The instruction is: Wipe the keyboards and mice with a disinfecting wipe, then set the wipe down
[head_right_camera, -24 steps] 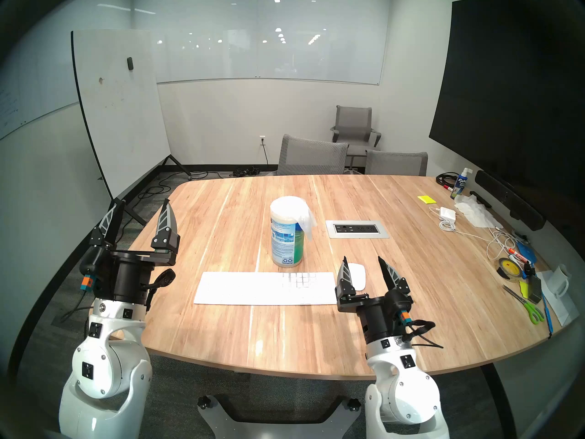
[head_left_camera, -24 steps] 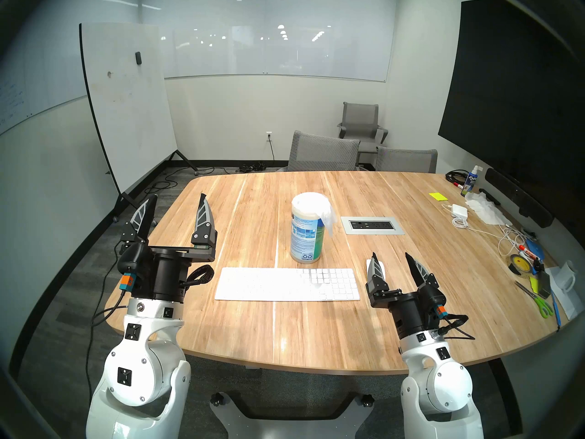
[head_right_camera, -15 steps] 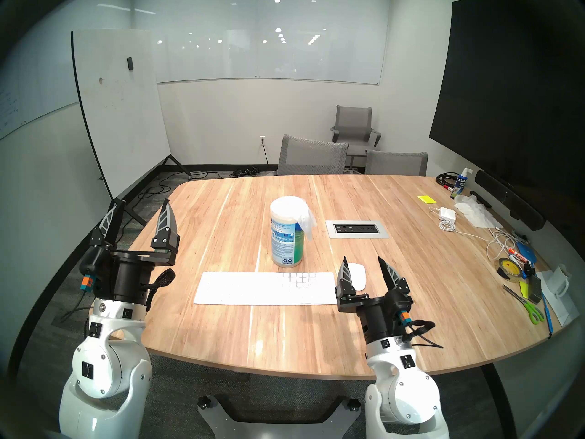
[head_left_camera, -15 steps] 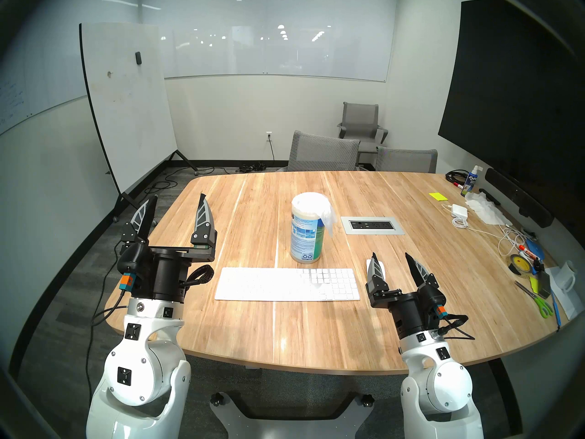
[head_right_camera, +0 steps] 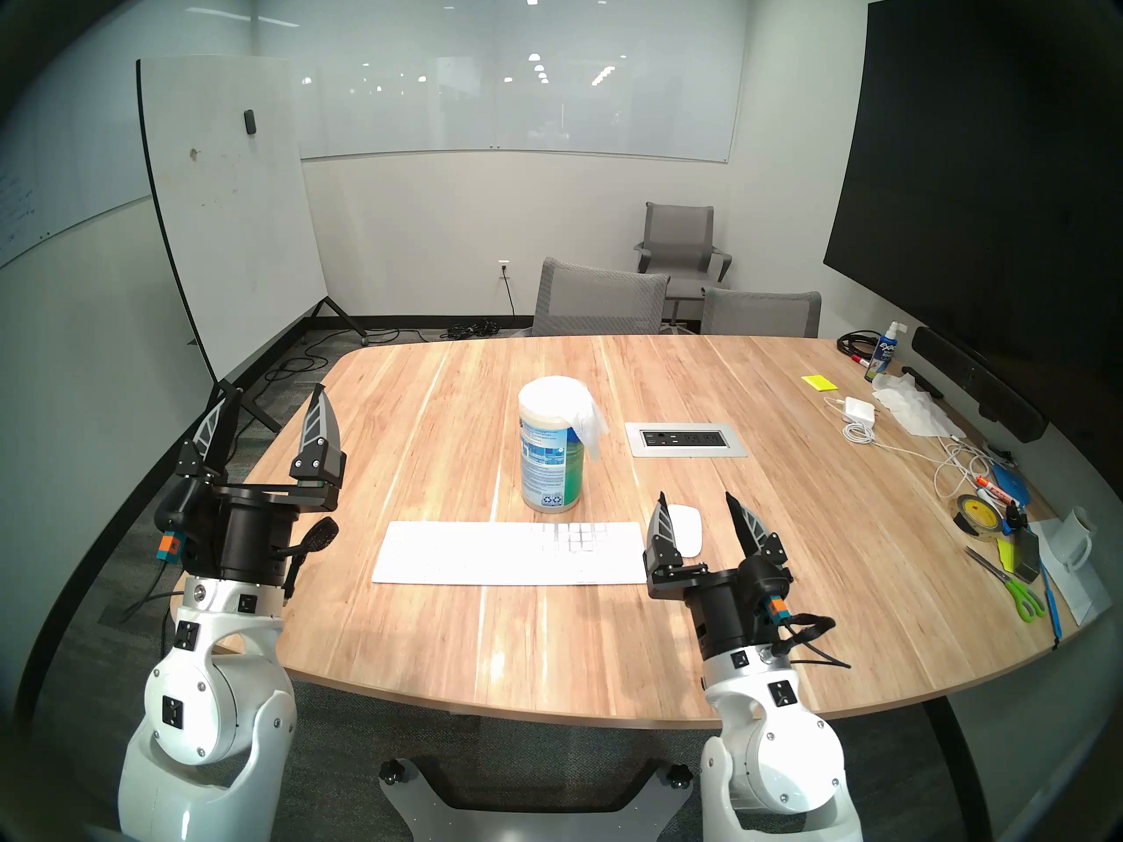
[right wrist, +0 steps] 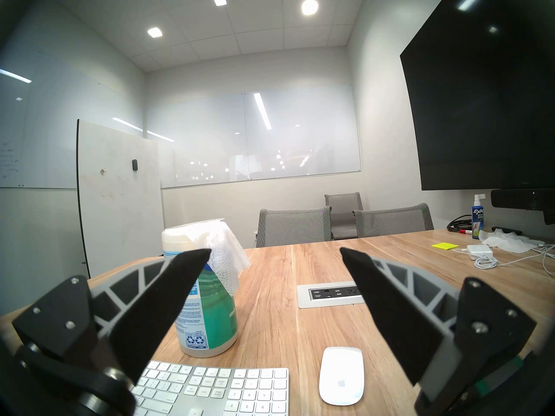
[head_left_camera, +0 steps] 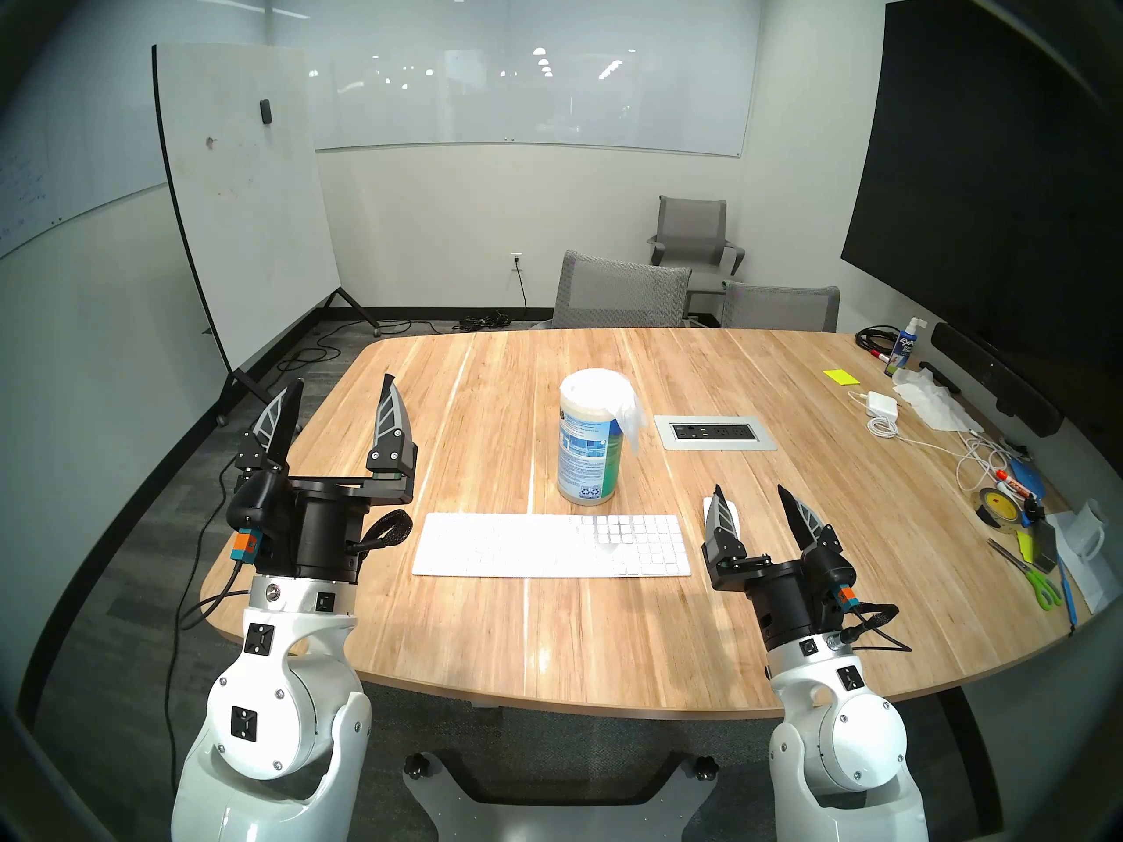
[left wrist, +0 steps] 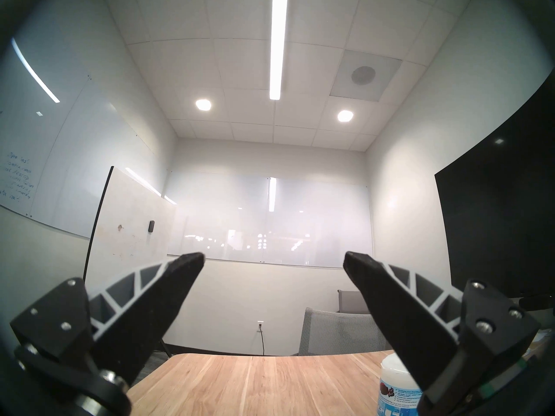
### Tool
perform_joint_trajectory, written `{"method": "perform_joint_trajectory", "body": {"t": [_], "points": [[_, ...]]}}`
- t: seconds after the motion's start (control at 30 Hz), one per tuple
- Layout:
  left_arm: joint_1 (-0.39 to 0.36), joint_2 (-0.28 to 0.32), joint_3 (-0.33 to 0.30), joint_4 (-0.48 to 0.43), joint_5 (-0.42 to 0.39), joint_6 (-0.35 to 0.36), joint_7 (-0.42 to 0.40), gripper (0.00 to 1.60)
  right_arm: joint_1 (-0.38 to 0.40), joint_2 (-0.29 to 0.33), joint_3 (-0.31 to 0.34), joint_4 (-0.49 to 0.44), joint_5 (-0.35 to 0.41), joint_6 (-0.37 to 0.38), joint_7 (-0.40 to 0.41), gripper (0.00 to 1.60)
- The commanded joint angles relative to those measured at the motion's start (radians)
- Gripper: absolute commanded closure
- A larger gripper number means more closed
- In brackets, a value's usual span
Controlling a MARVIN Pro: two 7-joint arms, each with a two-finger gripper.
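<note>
Left pincer (head_left_camera: pixel 343 385) shifted slightly, prongs apart; right pincer (head_left_camera: pixel 748 493) unmoved, apart; wipe (head_left_camera: pixel 629 418) draped on canister (head_left_camera: pixel 586 452)

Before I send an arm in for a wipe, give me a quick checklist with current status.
1. Left end effector open and empty: ok.
2. Right end effector open and empty: ok.
3. Wipe hanging out of the canister, free to grab: ok.
4. Canister upright on the table: ok.
5. Keyboard and mouse unobstructed: ok.
6. Wipe dampness: cannot tell.
</note>
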Motion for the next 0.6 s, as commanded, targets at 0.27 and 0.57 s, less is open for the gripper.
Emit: {"method": "perform_joint_trajectory", "body": {"t": [0.27,0.57], "points": [[-0.001,-0.009,0.011,0.002,0.012,-0.048,0.016,0.0,0.001,0.0,0.0,-0.021,0.0,-0.002,0.0,0.0],[-0.001,-0.004,0.012,0.001,-0.001,-0.045,0.017,0.0,0.001,0.0,0.0,-0.021,0.0,-0.002,0.0,0.0]]}}
